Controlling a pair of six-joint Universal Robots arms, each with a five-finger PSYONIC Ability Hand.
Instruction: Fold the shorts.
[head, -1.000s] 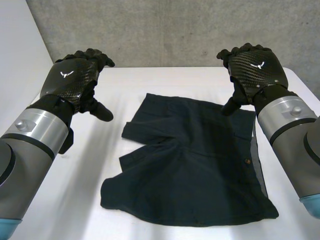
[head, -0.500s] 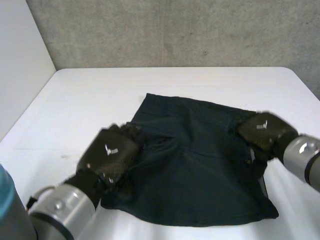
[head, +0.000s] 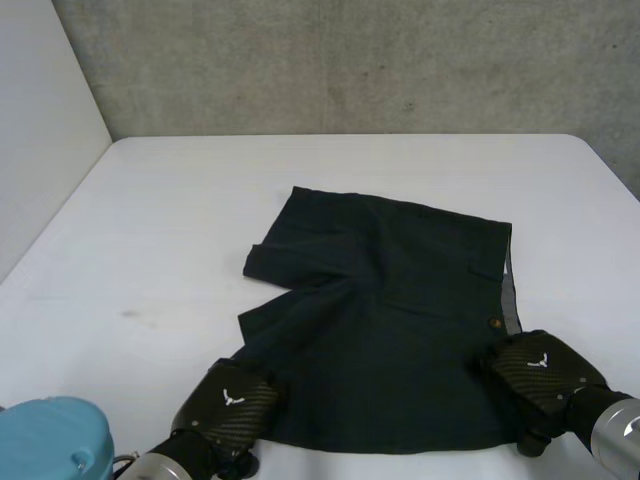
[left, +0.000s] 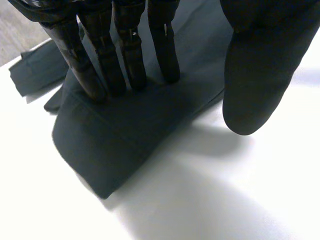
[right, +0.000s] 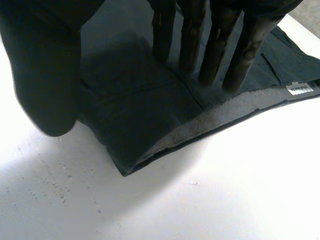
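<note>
One pair of dark shorts (head: 390, 300) lies on the white desk (head: 200, 190). The left hand (head: 228, 405) and right hand (head: 540, 370) each press a near corner, fingers (left: 131, 55) straight, released.

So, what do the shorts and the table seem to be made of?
Shorts: dark matte woven cloth, perhaps cotton; it creases softly and has a lighter grey lining. Table: smooth white hard top, perhaps laminate; flat and even, with faint scuffs.

Dark shorts (head: 385, 320) spread flat on the table; legs pointing left.
</note>
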